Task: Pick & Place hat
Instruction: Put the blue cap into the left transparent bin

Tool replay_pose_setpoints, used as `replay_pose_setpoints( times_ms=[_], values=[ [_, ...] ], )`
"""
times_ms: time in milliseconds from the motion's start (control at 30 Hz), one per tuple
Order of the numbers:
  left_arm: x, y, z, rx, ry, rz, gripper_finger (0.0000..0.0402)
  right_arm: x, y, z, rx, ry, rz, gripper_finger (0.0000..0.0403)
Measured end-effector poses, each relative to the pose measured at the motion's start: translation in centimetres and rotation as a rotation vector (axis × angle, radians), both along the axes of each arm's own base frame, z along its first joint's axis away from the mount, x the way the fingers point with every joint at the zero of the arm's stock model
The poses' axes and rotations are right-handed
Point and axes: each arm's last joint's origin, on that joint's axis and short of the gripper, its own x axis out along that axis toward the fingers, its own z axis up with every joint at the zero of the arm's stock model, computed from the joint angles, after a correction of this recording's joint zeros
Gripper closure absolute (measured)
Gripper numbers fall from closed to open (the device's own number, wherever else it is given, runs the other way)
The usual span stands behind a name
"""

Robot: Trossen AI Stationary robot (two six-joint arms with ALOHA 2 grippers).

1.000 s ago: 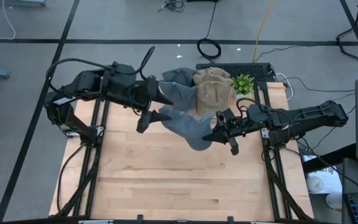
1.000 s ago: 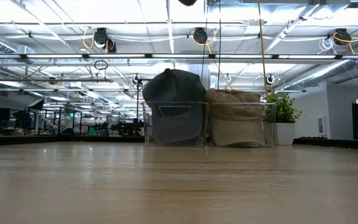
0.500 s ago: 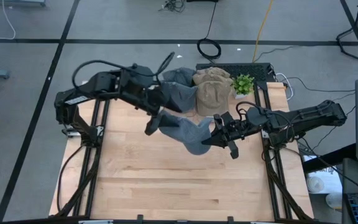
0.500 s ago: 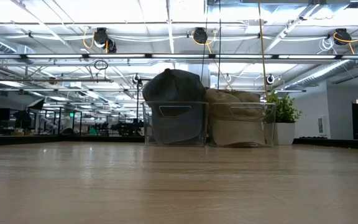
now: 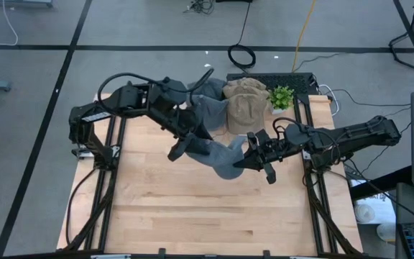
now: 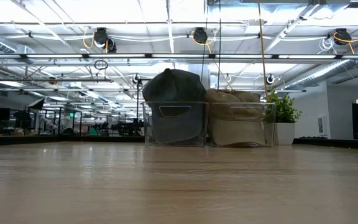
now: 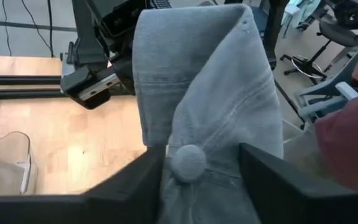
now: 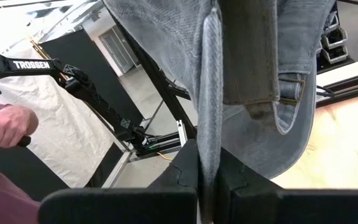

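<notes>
well, the right gripper has its fingers pinched flat on a fold of the grey hat, and in the right wrist view the hat hangs from those closed fingers with its strap and buckle dangling. the left gripper sits at the other side of the same hat; in the left wrist view the crown and its top button lie between its two fingers, which look spread rather than clamped, so i'd call it open around the cloth.

so the hat is up off the wooden table, slung between both arms over the far half of the table, just in front of the clear bins where another grey hat and a tan hat sit, beside a small plant.

what worries me: the right hold is only on a thin fold, so the soft fabric could slide out if the arms pull apart. the left fingers could also snag the crown as they move, dragging the hat crooked. a person's hand shows in the room behind, off the table.
</notes>
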Motion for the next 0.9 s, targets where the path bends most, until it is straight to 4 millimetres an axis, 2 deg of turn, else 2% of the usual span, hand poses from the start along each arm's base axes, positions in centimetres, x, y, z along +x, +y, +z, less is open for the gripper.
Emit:
replay_pose_setpoints(
  times_ms=[300,600,733,900],
  values=[
    [-0.1,0.2,0.0,-0.005,-0.005,-0.020,0.0375,0.0,0.0,0.0,-0.015,-0.004,0.000,0.0403],
    [-0.2,0.6,0.1,-0.023,-0.011,-0.059,0.0378,0.0,0.0,0.0,-0.018,-0.005,0.000,0.0397],
    [-0.7,1.3,0.5,-0.042,-0.035,-0.088,0.0378,-0.3,-0.1,0.3,-0.027,-0.020,-0.024,0.0368],
    [-2.5,1.8,1.8,-0.022,-0.081,-0.071,0.0378,-1.7,-0.5,1.2,-0.071,-0.054,-0.074,0.0317]
  ],
)
